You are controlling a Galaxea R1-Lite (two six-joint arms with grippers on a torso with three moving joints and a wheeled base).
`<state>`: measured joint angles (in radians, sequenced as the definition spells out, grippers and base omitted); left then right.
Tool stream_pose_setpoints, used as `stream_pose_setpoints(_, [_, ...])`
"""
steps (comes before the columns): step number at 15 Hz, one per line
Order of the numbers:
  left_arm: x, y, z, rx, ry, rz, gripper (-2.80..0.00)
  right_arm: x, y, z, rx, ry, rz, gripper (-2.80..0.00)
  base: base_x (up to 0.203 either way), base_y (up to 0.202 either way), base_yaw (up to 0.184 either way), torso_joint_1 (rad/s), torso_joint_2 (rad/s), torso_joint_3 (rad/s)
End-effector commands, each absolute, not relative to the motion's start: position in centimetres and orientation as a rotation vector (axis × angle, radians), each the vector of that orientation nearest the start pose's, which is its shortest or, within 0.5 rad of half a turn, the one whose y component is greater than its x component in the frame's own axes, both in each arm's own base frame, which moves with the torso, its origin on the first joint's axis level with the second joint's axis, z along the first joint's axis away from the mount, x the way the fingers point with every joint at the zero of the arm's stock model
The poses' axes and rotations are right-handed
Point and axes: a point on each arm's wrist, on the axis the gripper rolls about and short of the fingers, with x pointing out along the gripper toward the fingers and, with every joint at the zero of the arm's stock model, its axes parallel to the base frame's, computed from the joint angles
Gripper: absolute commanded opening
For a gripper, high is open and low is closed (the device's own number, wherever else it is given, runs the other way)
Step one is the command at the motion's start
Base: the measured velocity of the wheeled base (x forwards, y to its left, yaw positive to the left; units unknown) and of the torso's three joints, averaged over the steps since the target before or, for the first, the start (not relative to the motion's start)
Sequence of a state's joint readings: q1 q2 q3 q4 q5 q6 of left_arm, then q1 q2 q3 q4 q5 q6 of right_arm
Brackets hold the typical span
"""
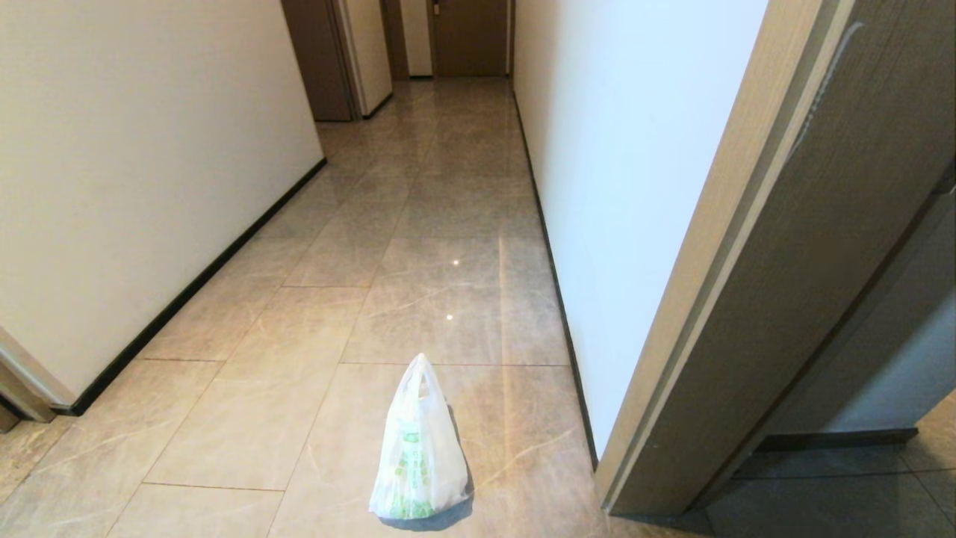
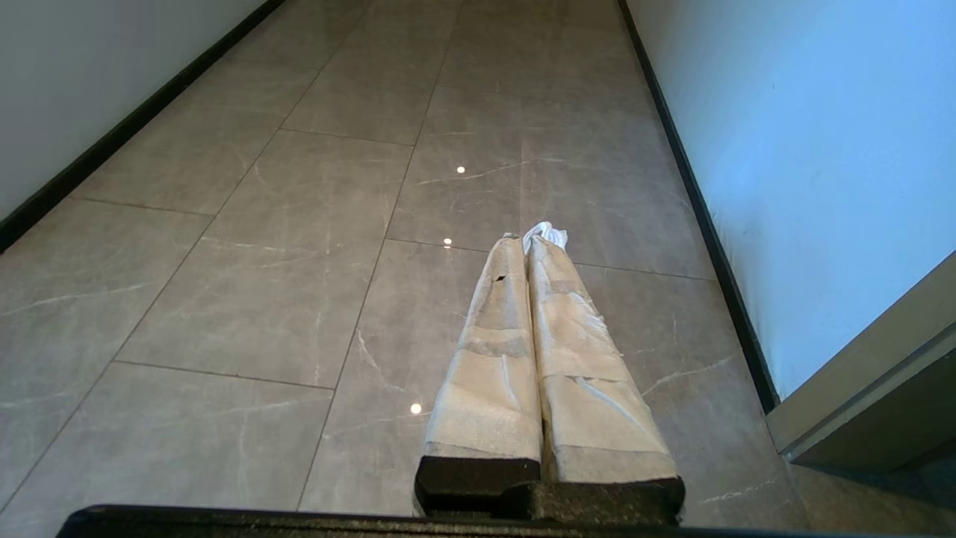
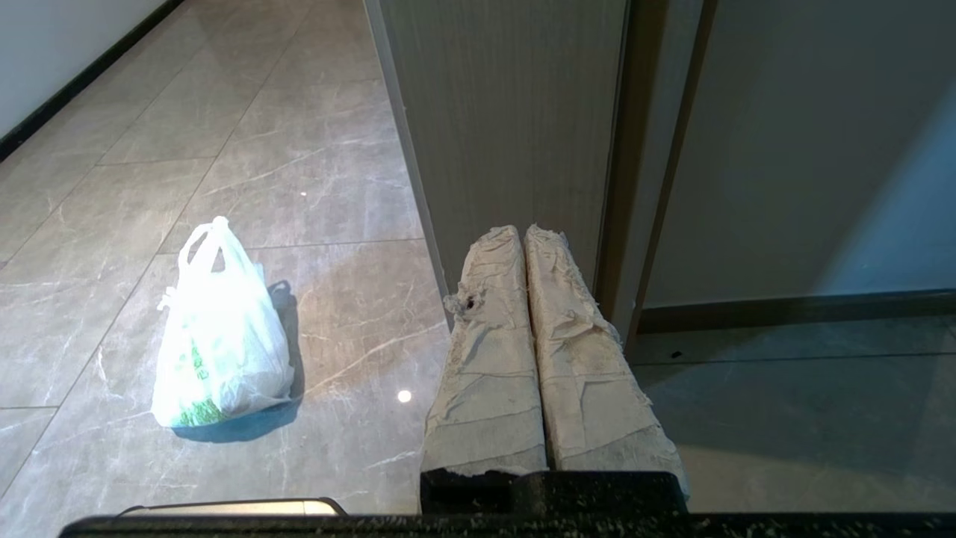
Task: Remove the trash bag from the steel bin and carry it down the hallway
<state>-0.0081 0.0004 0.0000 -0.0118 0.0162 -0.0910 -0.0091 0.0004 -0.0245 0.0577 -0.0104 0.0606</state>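
The trash bag, white with green print and its loop handles standing up, sits by itself on the hallway floor just in front of me. It also appears in the right wrist view, off to one side of the right gripper, which is shut and holds nothing. My left gripper is shut too; only a white tip of the bag peeks out beyond its taped fingers, with the remainder hidden behind them. Neither arm appears in the head view. The steel bin is out of view.
A cream wall with black baseboard runs along the left. On the right are a white wall and a brown door in its frame, close to the bag. Brown doors close the far end.
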Motion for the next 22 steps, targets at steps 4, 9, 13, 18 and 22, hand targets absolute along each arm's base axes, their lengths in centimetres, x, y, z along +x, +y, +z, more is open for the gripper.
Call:
stream_pose_setpoints(4, [-2.28,0.06,7.67,-0.095,-0.013,0.009,-2.80,-2.49,0.00,7.62,0.061,0.032,-0.021,-2.80,0.000,0.000,0.000,0.000,0.00,0.000])
stream_pose_setpoints(9, [-2.28,0.06,7.67,-0.095,-0.013,0.009,-2.80,-2.49,0.00,7.62,0.061,0.032,-0.021,-2.80,0.000,0.000,0.000,0.000,0.00,0.000])
stream_pose_setpoints(13, [-2.28,0.06,7.67,-0.095,-0.013,0.009,-2.80,-2.49,0.00,7.64,0.061,0.030,-0.021,-2.80,0.000,0.000,0.000,0.000,0.00,0.000])
stream_pose_setpoints(18, [-2.28,0.06,7.67,-0.097,-0.013,0.009,-2.80,-2.49,0.00,7.62,0.061,0.032,-0.021,-2.80,0.000,0.000,0.000,0.000,0.00,0.000])
stream_pose_setpoints(22, [-2.28,0.06,7.67,-0.097,-0.013,0.009,-2.80,-2.49,0.00,7.62,0.061,0.032,-0.021,-2.80,0.000,0.000,0.000,0.000,0.00,0.000])
